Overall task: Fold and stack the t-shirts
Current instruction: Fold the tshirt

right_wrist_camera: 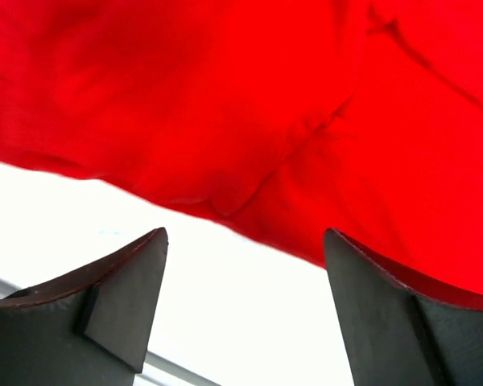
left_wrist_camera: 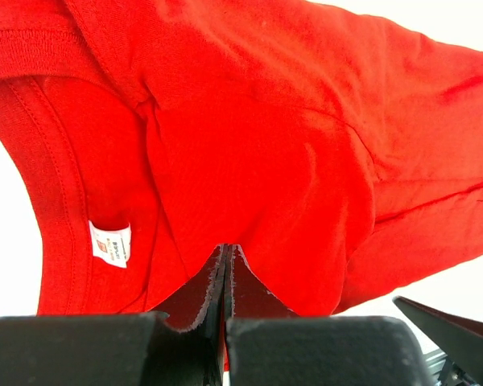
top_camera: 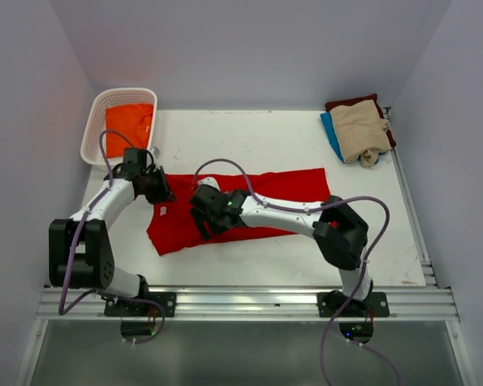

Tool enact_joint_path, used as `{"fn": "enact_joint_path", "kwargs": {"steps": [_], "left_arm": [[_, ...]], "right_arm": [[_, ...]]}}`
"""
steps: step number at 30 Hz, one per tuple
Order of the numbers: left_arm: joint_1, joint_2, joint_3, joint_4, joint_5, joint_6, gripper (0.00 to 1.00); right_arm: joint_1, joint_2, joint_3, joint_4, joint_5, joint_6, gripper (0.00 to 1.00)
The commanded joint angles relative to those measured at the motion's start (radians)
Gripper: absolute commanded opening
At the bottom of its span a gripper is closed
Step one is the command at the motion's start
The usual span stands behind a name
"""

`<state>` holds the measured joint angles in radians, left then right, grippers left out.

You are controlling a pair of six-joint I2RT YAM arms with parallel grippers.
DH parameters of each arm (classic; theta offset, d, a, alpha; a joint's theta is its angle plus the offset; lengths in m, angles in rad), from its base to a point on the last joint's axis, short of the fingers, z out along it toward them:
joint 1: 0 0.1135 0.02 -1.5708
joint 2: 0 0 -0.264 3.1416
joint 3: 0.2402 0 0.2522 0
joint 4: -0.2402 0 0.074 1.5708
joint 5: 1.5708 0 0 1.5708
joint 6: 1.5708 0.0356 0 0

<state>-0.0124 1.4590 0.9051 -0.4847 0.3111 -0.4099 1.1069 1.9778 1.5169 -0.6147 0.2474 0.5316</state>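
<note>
The red shirt [top_camera: 290,185] is matt cloth, the table [top_camera: 266,137] smooth.

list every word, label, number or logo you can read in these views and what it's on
On the small white sewn-in tag at the neck of the bright red cloth t-shirt: a small red mark and tiny print, too small to read.
No other text shows in any view.

Left hand [left_wrist_camera: 227,256] closed tight, right hand [right_wrist_camera: 245,241] spread wide, left arm [top_camera: 105,205] reaching forward, right forearm [top_camera: 278,215] stretched leftward.
</note>
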Motion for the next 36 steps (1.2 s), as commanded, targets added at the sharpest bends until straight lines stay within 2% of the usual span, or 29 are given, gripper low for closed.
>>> {"fn": "enact_joint_path", "kwargs": {"steps": [1, 6, 8, 11, 13, 15, 16, 17, 19, 21, 27, 36], "left_arm": [[0.011, 0.011, 0.015, 0.057, -0.006, -0.021, 0.00], [0.037, 0.066, 0.060, 0.074, -0.079, -0.063, 0.00], [0.043, 0.092, 0.078, 0.069, -0.118, -0.072, 0.00], [0.052, 0.142, 0.116, 0.058, -0.138, -0.092, 0.00], [0.051, 0.159, 0.127, 0.095, -0.106, -0.098, 0.00], [0.051, 0.156, 0.106, 0.142, -0.006, -0.110, 0.00], [0.051, 0.147, 0.097, 0.179, 0.023, -0.118, 0.00], [0.049, 0.141, 0.086, 0.204, 0.102, -0.131, 0.00], [0.046, 0.133, 0.052, 0.247, 0.198, -0.139, 0.00], [0.023, 0.141, 0.051, 0.218, 0.246, -0.118, 0.00], [-0.018, 0.130, -0.047, 0.155, 0.207, -0.087, 0.00], [-0.032, 0.094, -0.144, 0.075, 0.086, -0.067, 0.00]], "right_arm": [[0.001, -0.128, 0.003, 0.004, 0.067, 0.010, 0.83], [-0.005, -0.230, -0.006, -0.040, 0.170, -0.002, 0.96], [-0.019, -0.272, -0.032, -0.051, 0.182, -0.005, 0.96], [-0.070, -0.368, -0.102, -0.053, 0.175, 0.005, 0.88], [-0.142, -0.446, -0.174, -0.045, 0.164, 0.011, 0.72], [-0.236, -0.496, -0.230, -0.013, 0.126, 0.013, 0.48], [-0.264, -0.537, -0.279, -0.005, 0.124, 0.013, 0.04], [-0.289, -0.554, -0.300, 0.001, 0.133, 0.010, 0.00], [-0.353, -0.574, -0.351, 0.030, 0.168, 0.002, 0.00], [-0.413, -0.571, -0.365, 0.052, 0.173, -0.007, 0.00], [-0.539, -0.424, -0.365, 0.139, 0.129, -0.009, 0.00], [-0.639, -0.174, -0.261, 0.254, 0.046, -0.024, 0.00]]}}
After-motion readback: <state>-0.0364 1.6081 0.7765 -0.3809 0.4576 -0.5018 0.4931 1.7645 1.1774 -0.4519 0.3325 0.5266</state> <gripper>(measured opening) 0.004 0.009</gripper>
